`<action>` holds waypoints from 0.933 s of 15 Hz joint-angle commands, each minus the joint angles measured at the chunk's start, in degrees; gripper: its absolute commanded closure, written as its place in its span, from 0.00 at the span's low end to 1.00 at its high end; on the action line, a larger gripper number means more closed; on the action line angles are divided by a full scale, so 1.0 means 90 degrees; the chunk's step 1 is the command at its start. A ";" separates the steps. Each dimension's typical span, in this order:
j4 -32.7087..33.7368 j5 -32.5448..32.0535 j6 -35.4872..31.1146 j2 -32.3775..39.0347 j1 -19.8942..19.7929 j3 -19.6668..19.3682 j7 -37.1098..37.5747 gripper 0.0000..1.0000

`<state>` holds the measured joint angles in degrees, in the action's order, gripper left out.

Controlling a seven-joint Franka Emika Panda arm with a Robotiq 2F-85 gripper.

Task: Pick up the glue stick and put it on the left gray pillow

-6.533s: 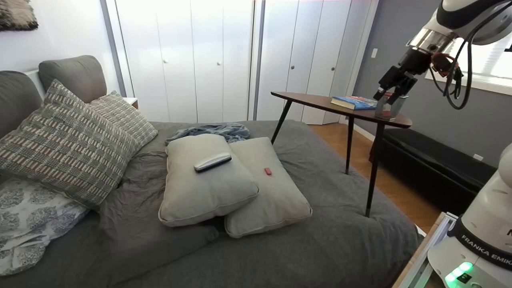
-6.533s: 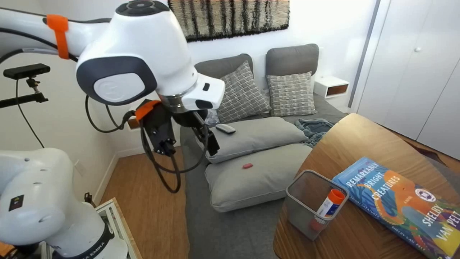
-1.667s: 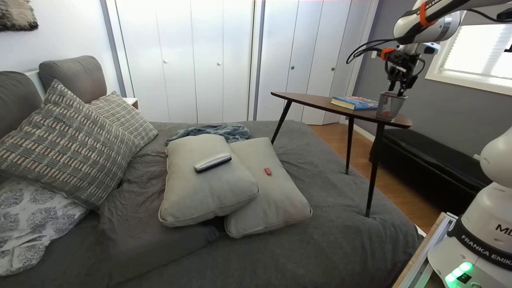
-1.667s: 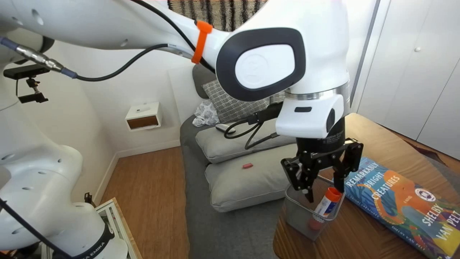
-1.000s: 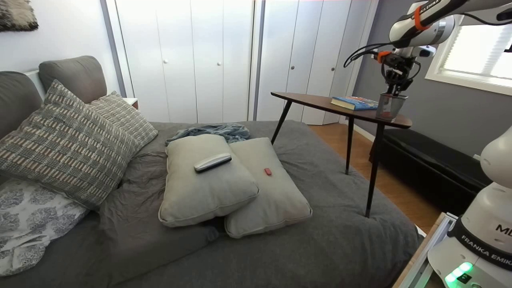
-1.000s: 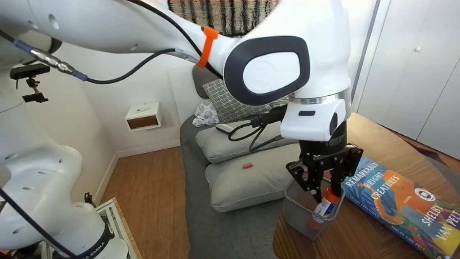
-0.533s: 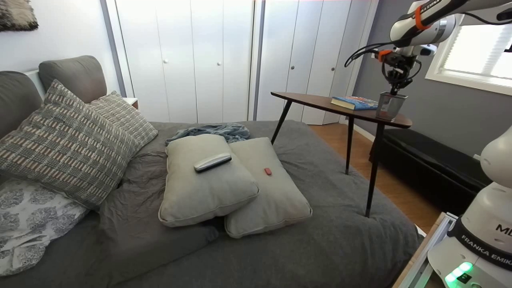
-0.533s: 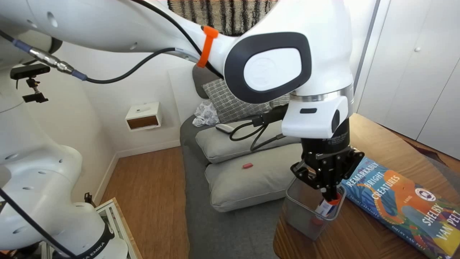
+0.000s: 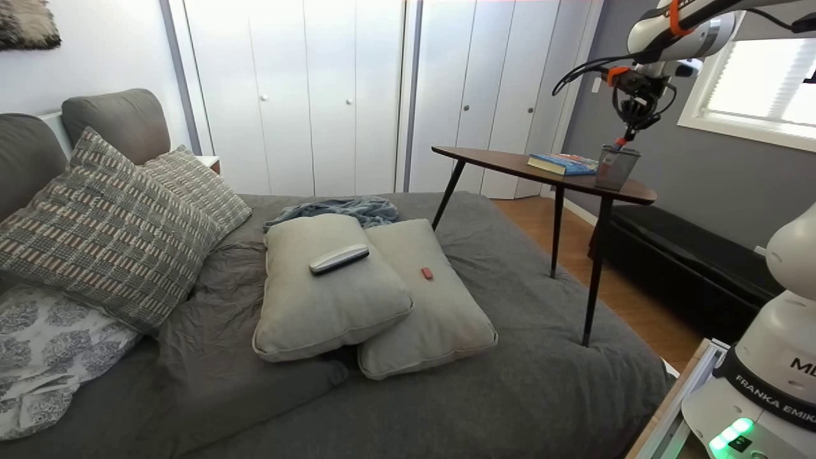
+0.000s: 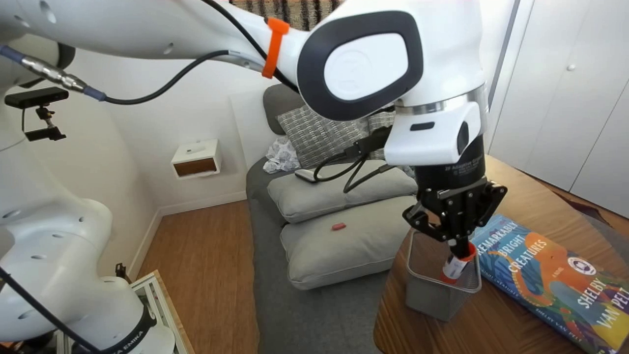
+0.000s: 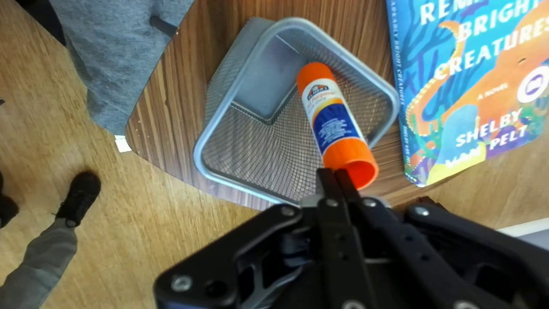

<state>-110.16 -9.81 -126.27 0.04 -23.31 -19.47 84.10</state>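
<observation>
An orange, white and blue glue stick (image 11: 332, 116) leans inside a grey mesh basket (image 11: 266, 159), its hollow orange end up at the rim. My gripper (image 11: 336, 171) has its two fingertips nearly together on the edge of that hollow end, so it is shut on the glue stick (image 10: 455, 268). In an exterior view the orange top of the glue stick (image 9: 620, 143) shows just above the basket, under my gripper (image 9: 628, 136). The left gray pillow (image 9: 325, 312) lies on the bed with a white and dark remote-like bar (image 9: 339, 259) on it.
A similar pillow (image 9: 433, 331) bearing a small red piece (image 9: 426, 273) lies partly under it. A blue book (image 10: 540, 275) lies beside the basket on the wooden table (image 10: 521, 194). In the wrist view someone's shoe (image 11: 79, 193) stands on the floor.
The gripper has come down to the basket, shut on the glue stick's orange end and risen a little. The glue stick has come up with it, and the basket has shifted.
</observation>
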 commanded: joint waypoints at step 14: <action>-0.0235 0.0049 0.0525 -0.2286 0.0548 0.0548 -0.3085 0.99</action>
<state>-110.20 -13.49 -117.67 -17.19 -19.93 -14.88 60.64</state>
